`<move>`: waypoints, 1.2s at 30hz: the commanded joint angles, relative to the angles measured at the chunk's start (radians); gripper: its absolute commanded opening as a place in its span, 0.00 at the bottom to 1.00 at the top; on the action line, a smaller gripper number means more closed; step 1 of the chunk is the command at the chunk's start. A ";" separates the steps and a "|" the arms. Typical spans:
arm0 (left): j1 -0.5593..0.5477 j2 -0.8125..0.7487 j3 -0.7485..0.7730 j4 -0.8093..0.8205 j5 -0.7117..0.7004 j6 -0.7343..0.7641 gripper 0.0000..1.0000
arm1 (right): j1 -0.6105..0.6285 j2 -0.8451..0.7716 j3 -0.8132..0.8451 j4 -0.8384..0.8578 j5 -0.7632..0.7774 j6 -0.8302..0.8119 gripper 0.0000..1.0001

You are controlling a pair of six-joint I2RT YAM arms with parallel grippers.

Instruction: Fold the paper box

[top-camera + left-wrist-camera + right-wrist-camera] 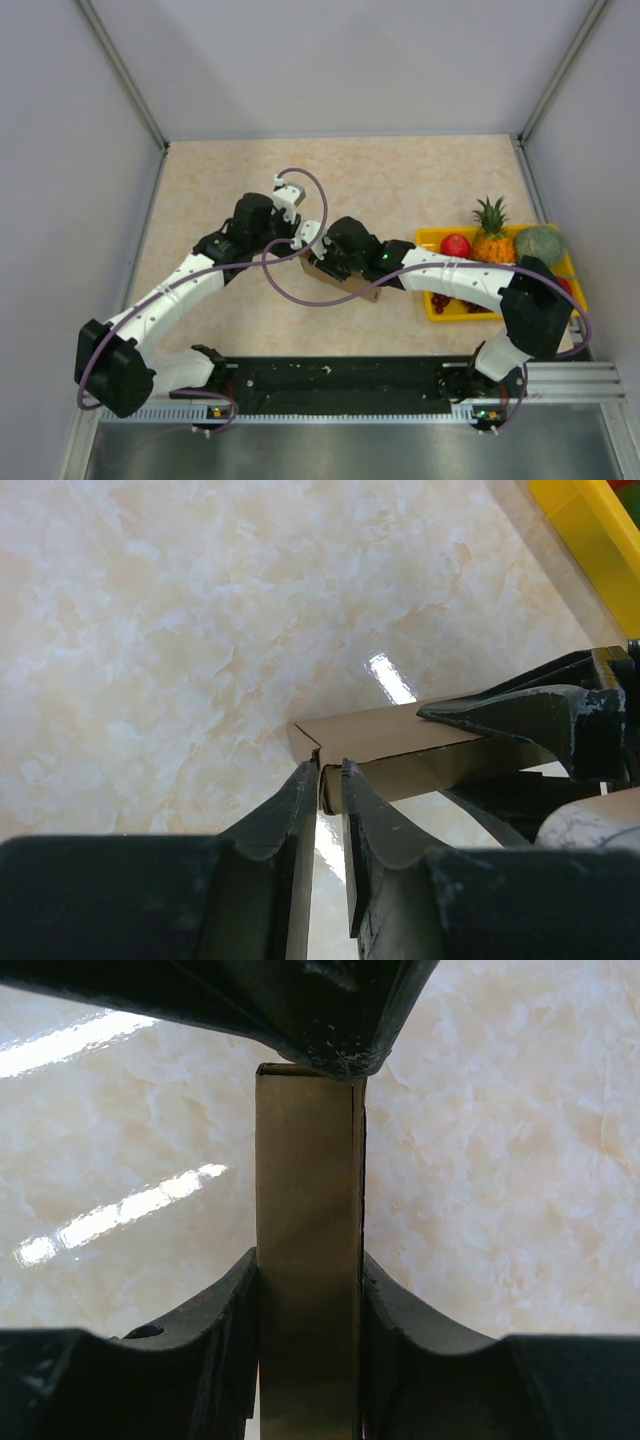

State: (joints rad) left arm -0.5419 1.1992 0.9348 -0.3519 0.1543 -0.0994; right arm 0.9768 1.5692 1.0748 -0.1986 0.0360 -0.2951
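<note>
The paper box (352,287) is a narrow brown cardboard box held up off the marble table between both arms at the centre. My left gripper (330,772) is slightly open at the box's near end (400,742), with a thin cardboard edge between its fingertips. My right gripper (310,1257) is shut across the box's width, and the box (308,1150) lies roughly level between its fingers. In the top view the left gripper (300,250) and right gripper (333,266) meet at the box, almost touching. The right gripper's black fingers (540,720) show in the left wrist view.
A yellow fruit tray (432,240) stands at the right with a pineapple (490,238), a red fruit (455,245), a green melon (540,243) and dark grapes (450,303). Its corner (590,520) shows in the left wrist view. Grey walls enclose the table.
</note>
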 commanded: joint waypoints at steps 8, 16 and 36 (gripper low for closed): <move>0.036 -0.084 -0.056 -0.010 0.022 0.023 0.32 | -0.007 0.040 -0.009 -0.009 -0.033 0.017 0.16; 0.043 -0.053 -0.064 0.053 0.074 0.006 0.26 | -0.007 0.037 -0.010 -0.010 -0.033 0.016 0.16; 0.043 -0.001 -0.004 0.054 0.079 0.015 0.27 | -0.006 0.046 -0.004 -0.012 -0.031 0.014 0.16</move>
State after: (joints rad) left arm -0.5030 1.2026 0.8875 -0.3431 0.2306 -0.0856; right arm 0.9768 1.5692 1.0752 -0.2001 0.0330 -0.2958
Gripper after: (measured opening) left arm 0.264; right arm 0.358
